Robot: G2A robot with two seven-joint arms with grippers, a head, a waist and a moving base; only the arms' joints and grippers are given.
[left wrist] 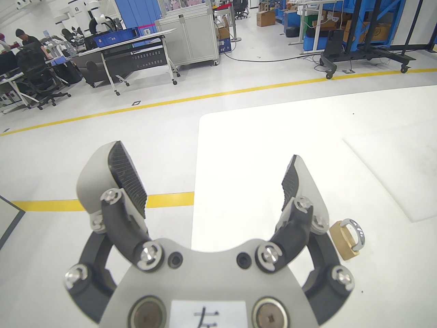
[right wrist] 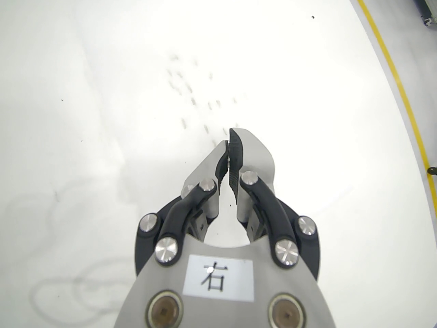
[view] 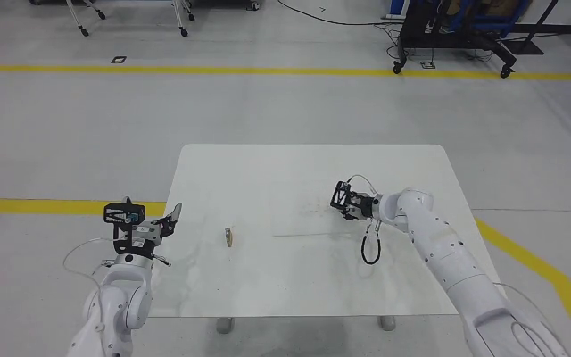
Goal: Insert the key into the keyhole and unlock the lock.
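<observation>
Right gripper (view: 339,198) is hovering low over the white counter (view: 268,286), a little right of its middle, with its arm coming in from the near right. Seen from its own wrist, the right gripper (right wrist: 228,138) is holding its two ribbed pads (right wrist: 235,158) pressed together at the tips. Whether anything thin is sitting pinched between them cannot be told. Just past the tips, a patch of small grey scuff marks (right wrist: 194,86) is showing on the surface.

At the counter's left edge, toward the near side, the left gripper (view: 153,217) is hanging in the air. From its wrist, the left gripper (left wrist: 206,151) is standing wide open and holding nothing. One of its fingers (left wrist: 126,172) is sitting over the floor (left wrist: 102,131) and the other over the counter's edge.

On the near-left part of the counter the lock (view: 229,236) is standing on its narrow side, right of the left gripper and well left of the right gripper, touching neither. It is a brass padlock with a silver shackle. In the left wrist view the lock (left wrist: 344,238) is resting just beside the finger that is over the counter. Its keyhole cannot be made out.

A thin white mat (view: 294,219) is lying on the counter's middle. The right gripper is hovering above it, and the lock is lying off it to the left.
</observation>
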